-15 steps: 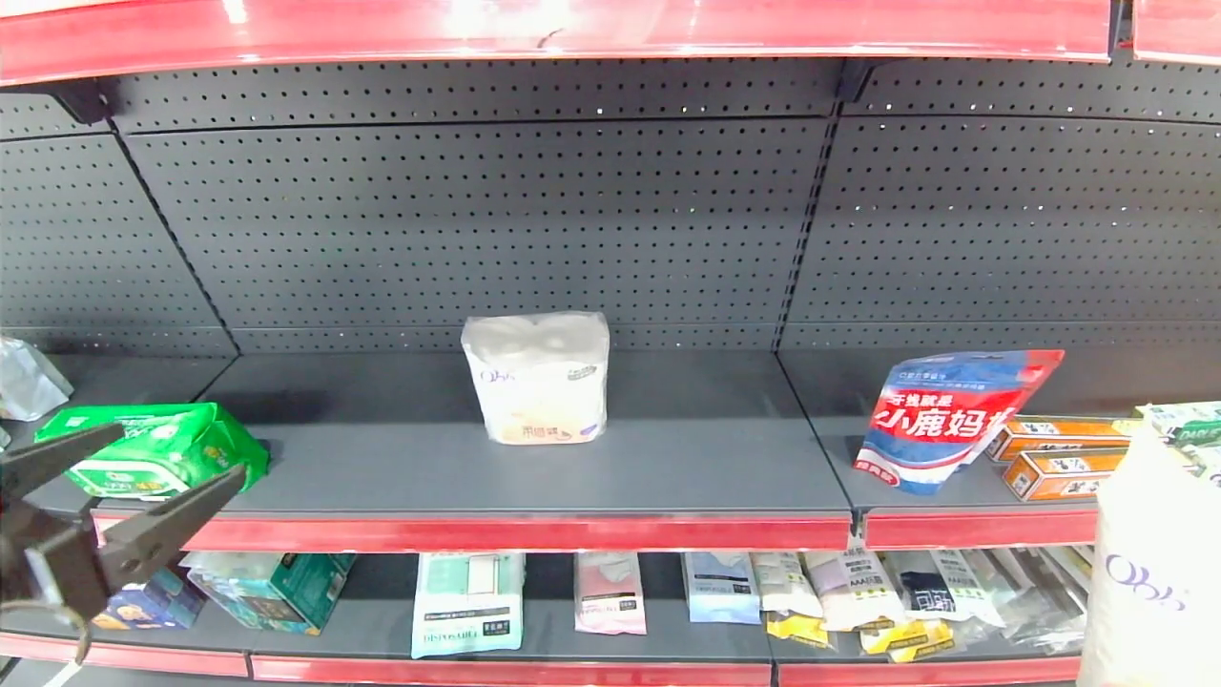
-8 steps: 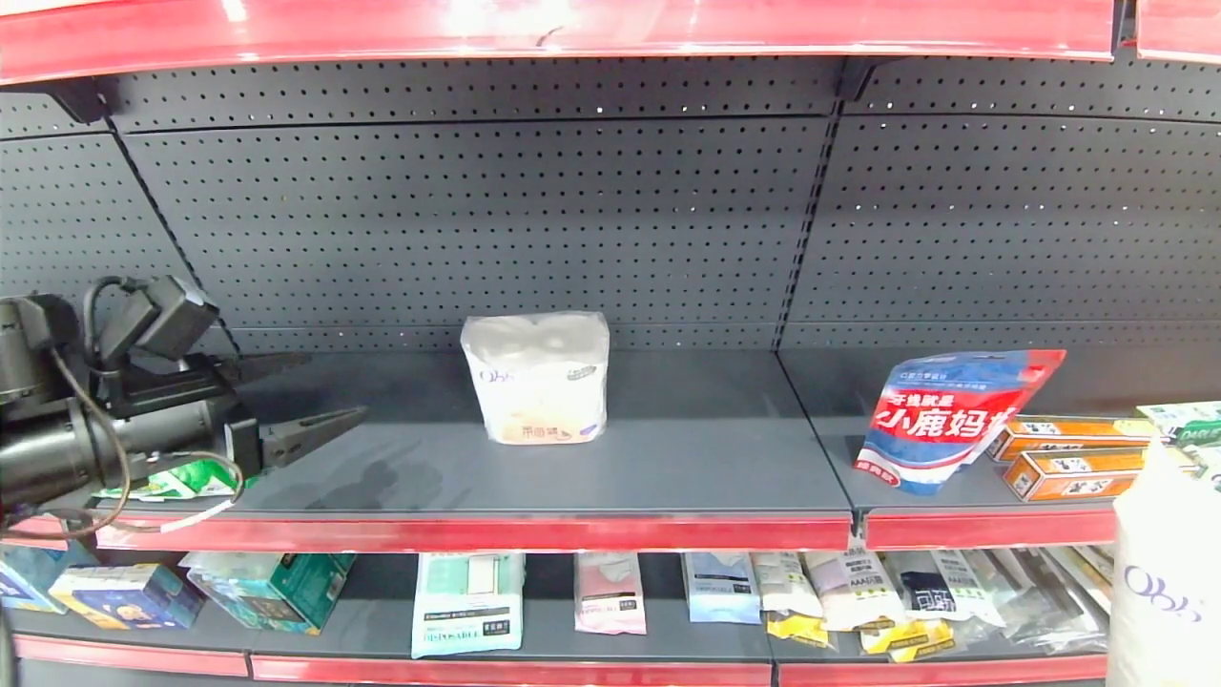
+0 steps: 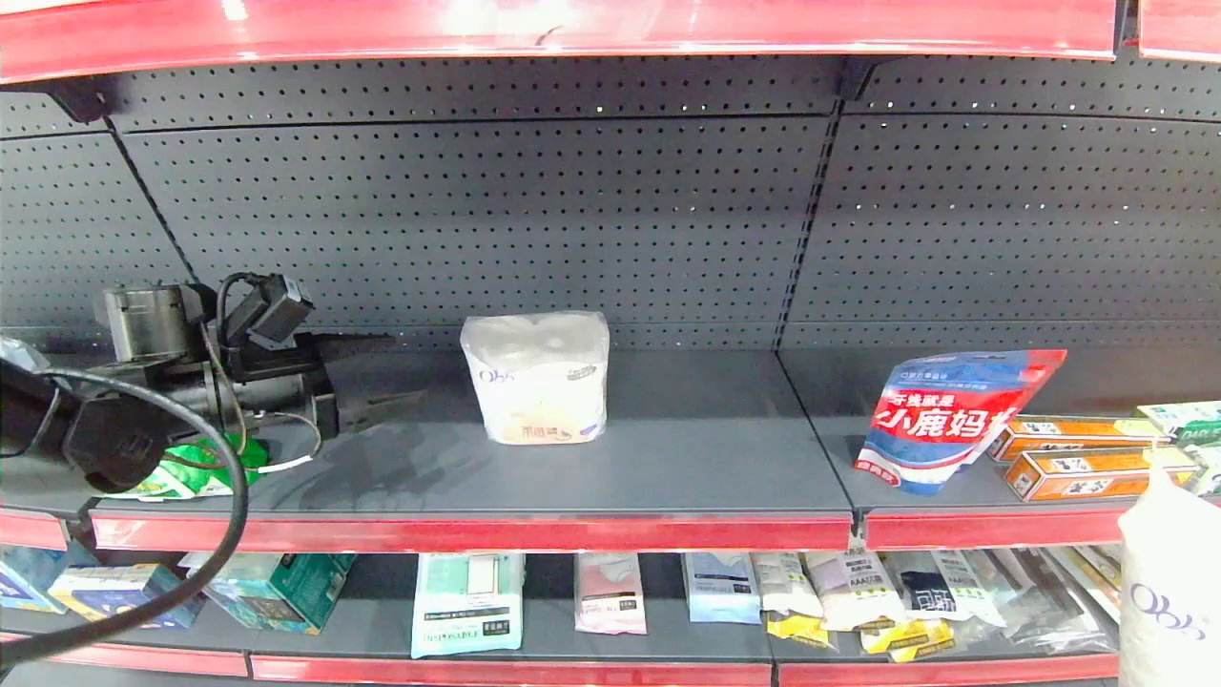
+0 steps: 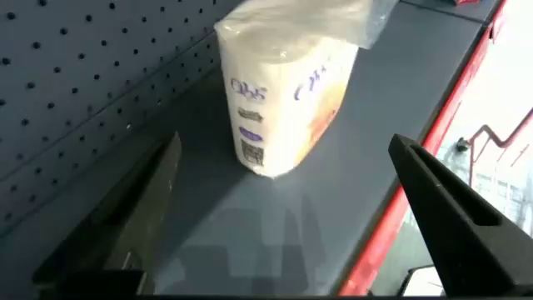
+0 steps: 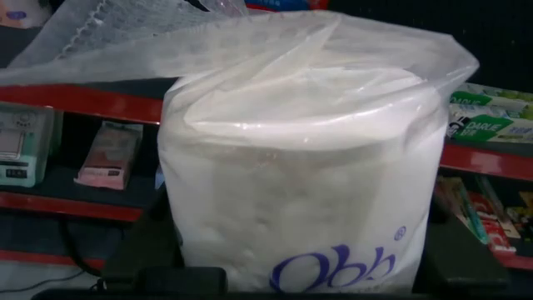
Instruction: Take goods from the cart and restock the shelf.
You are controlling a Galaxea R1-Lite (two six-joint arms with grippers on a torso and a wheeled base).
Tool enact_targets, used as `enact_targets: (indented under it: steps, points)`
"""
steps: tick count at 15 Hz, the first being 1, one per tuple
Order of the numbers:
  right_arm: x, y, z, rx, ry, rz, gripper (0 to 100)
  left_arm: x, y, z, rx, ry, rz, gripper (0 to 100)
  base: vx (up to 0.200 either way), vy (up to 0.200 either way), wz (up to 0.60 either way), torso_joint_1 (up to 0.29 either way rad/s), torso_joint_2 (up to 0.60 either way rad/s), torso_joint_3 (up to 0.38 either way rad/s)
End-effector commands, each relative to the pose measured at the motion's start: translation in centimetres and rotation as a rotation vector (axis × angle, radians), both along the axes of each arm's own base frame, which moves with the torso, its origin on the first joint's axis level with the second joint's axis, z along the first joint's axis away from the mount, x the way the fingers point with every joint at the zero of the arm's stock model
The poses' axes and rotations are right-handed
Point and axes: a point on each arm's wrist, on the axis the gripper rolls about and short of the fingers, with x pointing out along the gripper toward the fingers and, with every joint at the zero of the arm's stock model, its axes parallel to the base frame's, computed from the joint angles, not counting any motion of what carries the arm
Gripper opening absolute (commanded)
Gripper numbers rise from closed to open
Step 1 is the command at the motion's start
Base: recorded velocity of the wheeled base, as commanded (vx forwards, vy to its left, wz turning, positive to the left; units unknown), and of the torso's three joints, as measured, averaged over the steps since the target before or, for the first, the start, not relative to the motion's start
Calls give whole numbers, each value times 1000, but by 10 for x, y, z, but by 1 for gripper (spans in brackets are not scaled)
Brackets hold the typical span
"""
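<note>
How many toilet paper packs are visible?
2. One pack stands centrally on the shelf; the other pack is in the right end effector, lower right. More may be hidden.

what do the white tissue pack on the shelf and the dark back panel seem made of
White tissue pack: likely paper rolls in glossy plastic film; the wrap crinkles and shines. Dark back panel: probably matte painted metal, with punched holes.

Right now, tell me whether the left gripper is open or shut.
Open. On the left gripper, the two fingers stand wide apart, holding nothing; the toilet paper pack stands beyond them.
</note>
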Motion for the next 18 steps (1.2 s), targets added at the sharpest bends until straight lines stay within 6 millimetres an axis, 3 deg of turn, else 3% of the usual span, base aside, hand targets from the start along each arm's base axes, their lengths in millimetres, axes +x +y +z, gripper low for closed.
enact_targets:
  steps: [1,4,10,18]
  points:
    - [1,0,0,-4,3,1,0,19,-3,-15,-8,19,-27,100,0,0,0,0,0,0]
    - [0,0,-1,-22,5,4,0,33,-21,-24,-11,14,-87,100,0,0,0,0,0,0]
    - [2,0,-4,-42,22,5,0,56,-27,-35,-18,1,-121,100,0,0,0,0,0,0]
    - [1,0,-7,-44,23,4,0,83,-51,-44,-16,-32,-178,100,0,0,0,0,0,0]
